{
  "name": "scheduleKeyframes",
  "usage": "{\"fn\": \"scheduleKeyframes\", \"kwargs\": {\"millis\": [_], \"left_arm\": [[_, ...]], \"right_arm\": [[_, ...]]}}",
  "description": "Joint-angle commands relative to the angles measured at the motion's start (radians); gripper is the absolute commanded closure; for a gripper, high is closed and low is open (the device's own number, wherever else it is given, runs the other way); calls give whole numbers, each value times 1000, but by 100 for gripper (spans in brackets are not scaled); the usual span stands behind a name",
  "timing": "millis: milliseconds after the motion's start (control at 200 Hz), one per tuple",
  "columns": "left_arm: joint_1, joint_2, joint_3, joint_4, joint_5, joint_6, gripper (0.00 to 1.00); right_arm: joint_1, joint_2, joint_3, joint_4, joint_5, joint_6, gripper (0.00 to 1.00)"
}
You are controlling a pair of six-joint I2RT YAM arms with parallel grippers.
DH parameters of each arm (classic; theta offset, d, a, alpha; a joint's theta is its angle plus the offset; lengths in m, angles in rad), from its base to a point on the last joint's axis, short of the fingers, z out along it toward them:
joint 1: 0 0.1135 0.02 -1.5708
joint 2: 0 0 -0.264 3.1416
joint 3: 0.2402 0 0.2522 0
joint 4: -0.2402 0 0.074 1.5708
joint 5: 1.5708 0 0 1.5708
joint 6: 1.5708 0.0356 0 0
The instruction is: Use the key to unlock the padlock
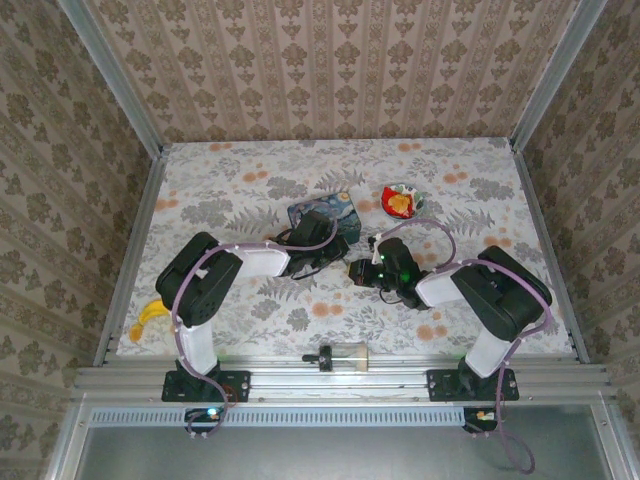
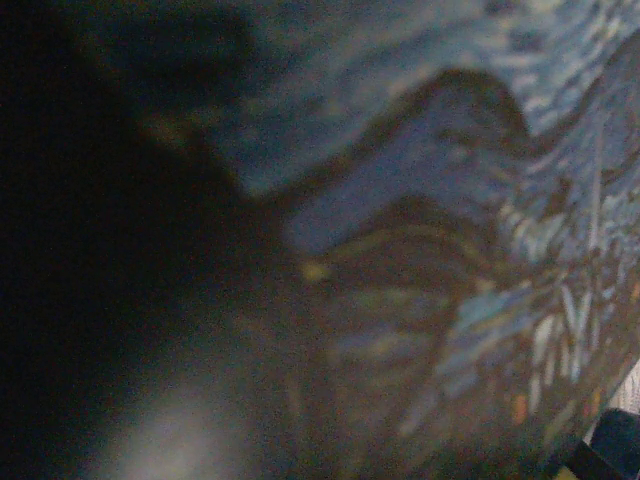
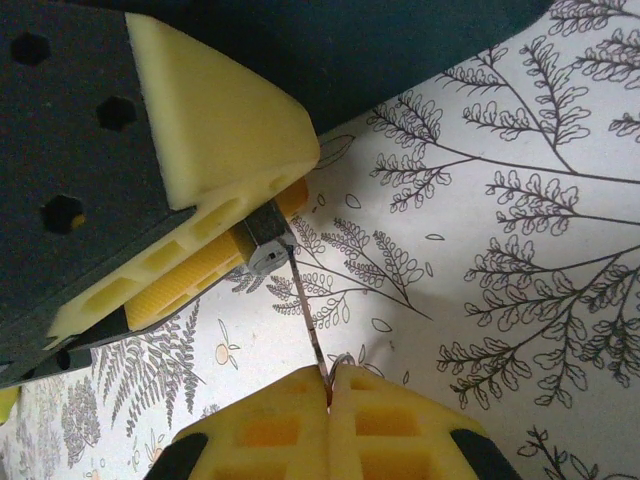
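Observation:
In the right wrist view the padlock [image 3: 266, 242], a small black body with a silvery end face, sits clamped between the yellow fingers [image 3: 225, 140] of my left gripper [image 1: 336, 263]. My right gripper [image 3: 328, 392] is shut on the head of the key [image 3: 309, 322]. The key's thin blade runs up to the padlock's end face and meets it at the edge. How deep it goes I cannot tell. From above, both grippers meet at mid-table, the right gripper [image 1: 357, 270] facing the left. The shackle is hidden.
A blue swirl-painted box [image 1: 325, 212] lies just behind the left gripper and shows blurred in the left wrist view [image 2: 450, 200]. A red packet [image 1: 402, 201] lies behind the right arm. A banana [image 1: 152, 313] is at the near left edge.

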Motion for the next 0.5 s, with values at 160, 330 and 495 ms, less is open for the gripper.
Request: {"fn": "scheduleKeyframes", "kwargs": {"millis": [160,330,495], "left_arm": [[1,6,-12,22,30,-26,93],[0,0,-21,11,28,-69,93],[-3,1,-32,14,20,-101,93]], "right_arm": [[7,11,12,71,32,46,100],[8,3,-34,125,57,61,100],[10,2,-82,162,75,80,100]]}}
